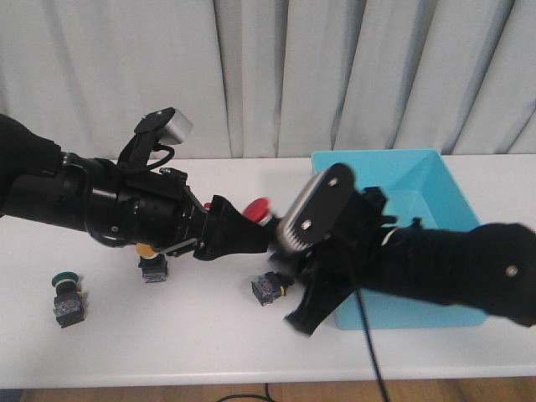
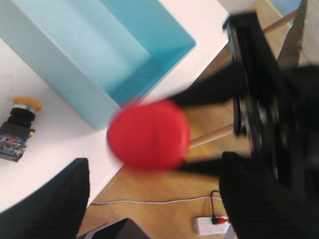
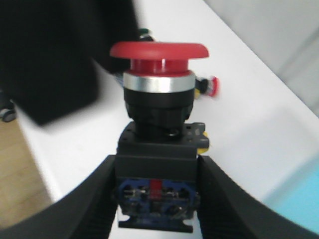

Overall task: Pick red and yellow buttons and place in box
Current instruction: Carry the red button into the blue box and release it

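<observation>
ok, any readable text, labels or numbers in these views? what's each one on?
None readable.
Red button held in the right gripper: no lettering shows on cap or black body; the blue terminal base is too blurred to tell.
Blue box: plain walls, no print.
Yellow button on the table: blurred, nothing legible.

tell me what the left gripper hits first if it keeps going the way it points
Probably the right arm. The left gripper points right, almost at that arm's wrist camera, with the box behind. Depth is unclear.
</observation>
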`<action>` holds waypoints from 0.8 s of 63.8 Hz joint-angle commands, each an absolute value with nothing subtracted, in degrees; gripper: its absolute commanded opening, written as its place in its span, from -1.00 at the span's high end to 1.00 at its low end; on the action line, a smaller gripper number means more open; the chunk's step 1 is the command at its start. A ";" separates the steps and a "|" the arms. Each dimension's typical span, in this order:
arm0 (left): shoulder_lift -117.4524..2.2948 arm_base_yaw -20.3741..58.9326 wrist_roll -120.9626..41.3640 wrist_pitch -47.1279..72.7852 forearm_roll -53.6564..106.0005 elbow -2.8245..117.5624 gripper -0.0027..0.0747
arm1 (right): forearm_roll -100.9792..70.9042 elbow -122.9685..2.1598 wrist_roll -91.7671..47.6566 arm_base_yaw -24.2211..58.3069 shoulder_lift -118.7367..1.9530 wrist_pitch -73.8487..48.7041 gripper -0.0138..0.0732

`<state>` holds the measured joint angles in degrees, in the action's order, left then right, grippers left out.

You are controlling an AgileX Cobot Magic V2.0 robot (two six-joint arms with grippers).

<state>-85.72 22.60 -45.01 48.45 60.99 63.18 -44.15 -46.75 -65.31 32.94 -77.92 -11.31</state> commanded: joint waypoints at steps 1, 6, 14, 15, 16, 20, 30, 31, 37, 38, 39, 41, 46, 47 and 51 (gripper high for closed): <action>-83.64 22.83 -45.13 48.97 61.97 64.58 -0.42 | -44.37 -48.43 -64.96 27.06 -76.58 -9.62 0.21; -83.64 22.83 -45.13 48.97 61.47 64.58 -0.42 | -44.31 -48.43 -63.78 21.48 -77.02 -11.13 0.20; -83.64 22.83 -45.13 48.97 61.53 64.58 -0.42 | -43.86 -49.01 -59.77 12.90 -78.81 -15.97 0.20; -83.64 22.83 -45.13 48.97 61.53 64.58 -0.42 | -43.60 -49.27 -59.19 11.51 -79.35 -17.20 0.20; -83.64 22.83 -45.13 48.97 61.53 64.58 -0.42 | -43.26 -49.48 -58.29 10.60 -79.77 -17.96 0.20; -83.64 22.83 -45.13 48.97 61.53 64.58 -0.42 | -40.00 -51.41 -54.60 7.19 -81.92 -21.27 0.19; -83.64 22.83 -45.13 48.97 61.53 64.58 -0.42 | -24.66 -58.33 -38.21 3.46 -89.99 -27.62 0.19; -83.64 22.83 -45.13 48.97 61.53 64.58 -0.42 | -22.89 -59.02 -36.58 3.46 -90.81 -28.21 0.19; -83.64 22.83 -45.13 48.97 61.53 64.58 -0.42 | -12.66 -63.70 -25.54 3.63 -96.79 -32.91 0.19; -83.64 22.83 -45.13 48.97 61.53 64.58 -0.42 | -11.46 -64.44 -24.10 3.63 -97.64 -33.60 0.19; -83.64 22.83 -45.13 48.97 61.53 64.58 -0.42 | -9.65 -65.53 -22.04 3.63 -98.90 -34.60 0.19; -83.64 22.83 -45.13 48.97 61.53 64.58 -0.42 | -7.10 -67.33 -19.35 3.63 -100.49 -36.02 0.19; -83.64 22.83 -45.13 48.97 61.53 64.58 -0.42 | -3.57 -70.59 -13.49 3.63 -104.49 -39.81 0.18; -83.64 22.83 -45.13 48.97 61.53 64.58 -0.42 | -3.14 -71.48 -12.84 3.63 -105.42 -40.74 0.18; -83.64 22.83 -45.13 48.97 61.53 64.58 -0.42 | -3.14 -73.73 -11.96 3.63 -107.59 -42.74 0.17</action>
